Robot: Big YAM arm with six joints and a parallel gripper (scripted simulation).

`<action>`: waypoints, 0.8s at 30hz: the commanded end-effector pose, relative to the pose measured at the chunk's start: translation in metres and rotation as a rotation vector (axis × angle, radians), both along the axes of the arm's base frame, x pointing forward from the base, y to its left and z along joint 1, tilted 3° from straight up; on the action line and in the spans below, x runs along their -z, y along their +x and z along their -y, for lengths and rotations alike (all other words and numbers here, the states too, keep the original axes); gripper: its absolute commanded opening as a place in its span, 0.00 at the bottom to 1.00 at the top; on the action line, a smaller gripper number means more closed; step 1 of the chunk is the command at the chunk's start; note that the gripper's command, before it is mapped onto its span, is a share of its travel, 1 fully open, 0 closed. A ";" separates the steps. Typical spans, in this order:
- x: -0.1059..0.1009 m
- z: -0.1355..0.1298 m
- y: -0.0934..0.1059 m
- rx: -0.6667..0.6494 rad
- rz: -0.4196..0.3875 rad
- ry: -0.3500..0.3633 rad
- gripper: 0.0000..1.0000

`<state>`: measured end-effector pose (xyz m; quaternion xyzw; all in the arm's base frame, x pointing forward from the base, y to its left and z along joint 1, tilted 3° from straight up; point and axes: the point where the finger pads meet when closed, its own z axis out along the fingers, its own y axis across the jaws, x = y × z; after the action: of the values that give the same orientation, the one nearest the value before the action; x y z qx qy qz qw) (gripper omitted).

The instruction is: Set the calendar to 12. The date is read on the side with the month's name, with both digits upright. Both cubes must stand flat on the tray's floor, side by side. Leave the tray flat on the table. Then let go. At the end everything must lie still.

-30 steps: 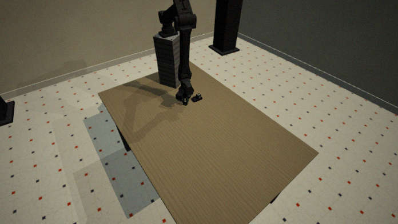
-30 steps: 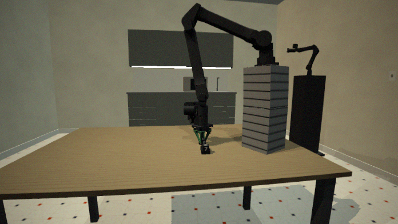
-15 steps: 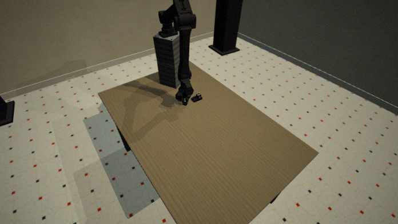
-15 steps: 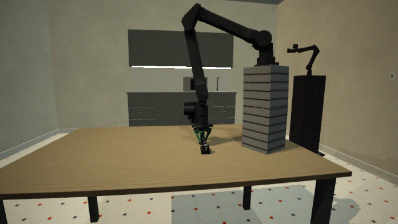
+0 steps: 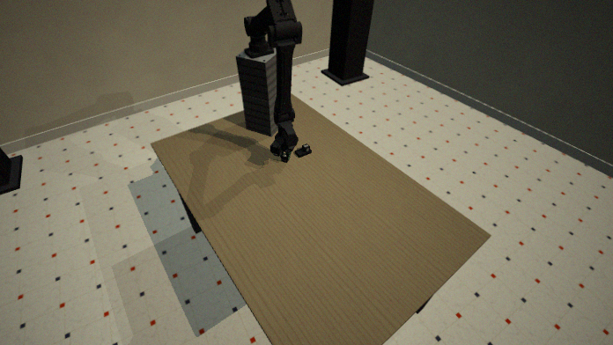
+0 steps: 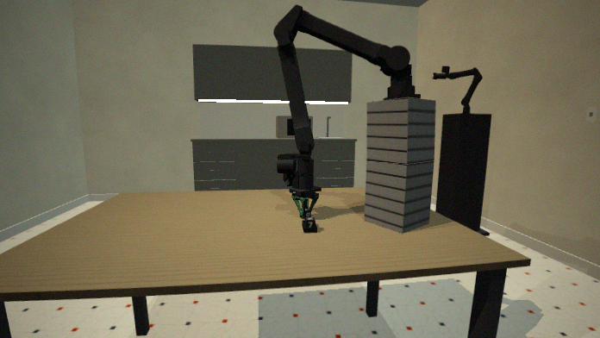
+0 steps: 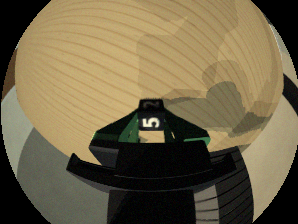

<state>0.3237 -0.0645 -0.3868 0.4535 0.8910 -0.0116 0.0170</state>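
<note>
Table point(image 5: 335, 220) point(image 6: 194, 250) point(image 7: 85, 75); tray point(image 5: 301, 154) point(image 6: 309, 230) slants lengthwise; 5 sideways, held cube point(image 5: 285, 154) point(image 6: 308, 214) point(image 7: 150, 121).

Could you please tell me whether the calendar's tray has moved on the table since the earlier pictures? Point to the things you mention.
No, the tray point(image 5: 301, 153) shows no visible shift in the top view, judged against the striped pedestal point(image 5: 256, 94) point(image 6: 387, 172) point(image 7: 242, 192).
</note>
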 end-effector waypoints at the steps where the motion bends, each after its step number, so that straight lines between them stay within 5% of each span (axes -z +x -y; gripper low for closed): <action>1: -0.010 0.009 0.018 0.005 0.028 -0.008 0.25; 24: -0.011 0.009 0.017 0.004 0.029 -0.008 0.25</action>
<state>0.3245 -0.0646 -0.3870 0.4535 0.8910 -0.0117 0.0168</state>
